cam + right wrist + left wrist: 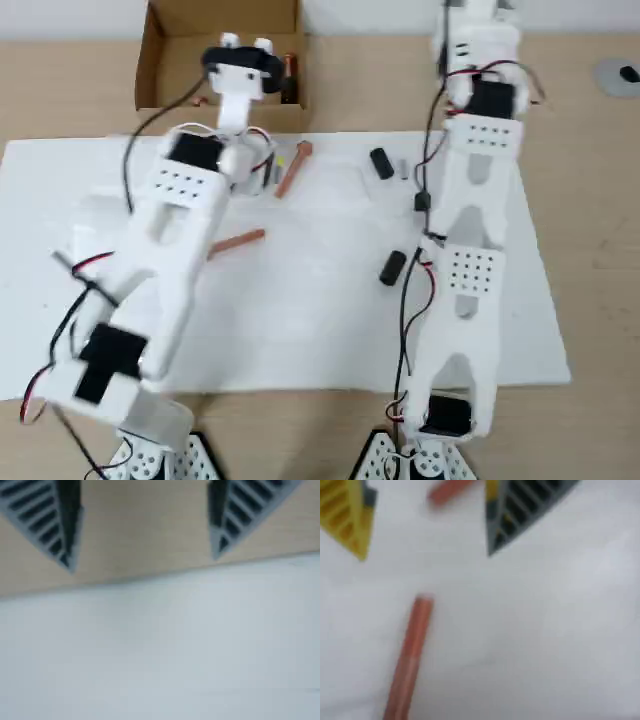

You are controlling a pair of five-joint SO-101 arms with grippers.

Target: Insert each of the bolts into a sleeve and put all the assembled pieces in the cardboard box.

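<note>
Two orange bolts lie on the white mat (300, 320): one (293, 168) near its far edge, the other (237, 242) closer to the middle. Two black sleeves (381, 163) (393, 267) rest to their right. The cardboard box (150, 70) stands beyond the mat, with an orange-and-black piece (290, 78) inside. My left gripper (425, 554), with yellow-taped fingers, hangs open over the mat; one bolt (410, 655) lies below it and another bolt (449, 490) just past its tips. My right gripper (142, 562) is open and holds nothing, above the mat's far edge.
The left arm (180, 200) stretches over the mat's left half toward the box. The right arm (480, 180) runs along the right side with loose cables. A small grey part (403, 170) sits by the far sleeve. Bare wooden table (590, 200) surrounds the mat.
</note>
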